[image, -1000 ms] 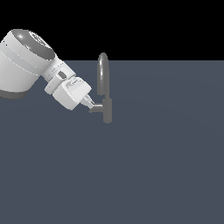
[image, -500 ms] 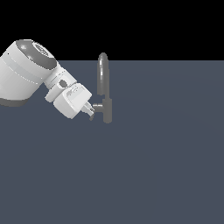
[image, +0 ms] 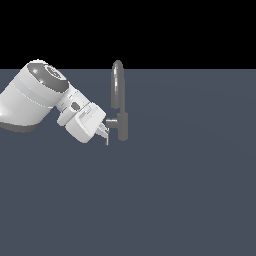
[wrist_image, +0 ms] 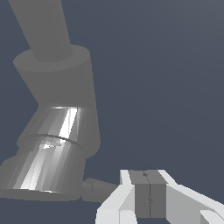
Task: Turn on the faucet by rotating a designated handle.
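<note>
Big white arm (image: 35, 97) leans in from the exterior view's left. Faucet (image: 119, 100) upright mid-scene. Gripper (image: 105, 134) w/ pads pressed together, tips beside the handle (wrist_image: 98, 189) stub, probably to nudge it, not clamp.

Flat dark blue-grey ground (image: 190, 190) beneath a plain black backdrop (image: 190, 30).
</note>
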Motion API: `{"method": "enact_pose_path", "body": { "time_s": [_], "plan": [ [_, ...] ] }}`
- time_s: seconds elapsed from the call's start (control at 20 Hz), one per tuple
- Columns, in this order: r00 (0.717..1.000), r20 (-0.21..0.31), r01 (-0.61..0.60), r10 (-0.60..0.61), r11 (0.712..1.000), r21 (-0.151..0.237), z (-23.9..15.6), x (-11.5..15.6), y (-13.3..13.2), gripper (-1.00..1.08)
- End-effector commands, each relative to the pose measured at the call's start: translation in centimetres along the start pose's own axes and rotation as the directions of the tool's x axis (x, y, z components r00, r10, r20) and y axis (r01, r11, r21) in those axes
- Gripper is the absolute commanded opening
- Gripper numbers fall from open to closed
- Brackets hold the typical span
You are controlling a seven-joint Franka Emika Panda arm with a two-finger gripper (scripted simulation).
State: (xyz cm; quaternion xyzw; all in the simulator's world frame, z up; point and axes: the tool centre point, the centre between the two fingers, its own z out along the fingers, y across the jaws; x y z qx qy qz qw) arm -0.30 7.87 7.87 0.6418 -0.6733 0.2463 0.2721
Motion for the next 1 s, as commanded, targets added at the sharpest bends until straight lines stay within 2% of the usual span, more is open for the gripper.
{"method": "enact_pose_path", "body": {
  "time_s": [0.0,0.95],
  "plan": [
    [0.999,0.032,-0.010,0.011,1.000,-0.015,-0.1,0.1,0.2,-1.00],
    [0.999,-0.033,0.030,-0.030,0.999,-0.011,4.0,-3.6,-3.7,-1.00]
  ]
}}
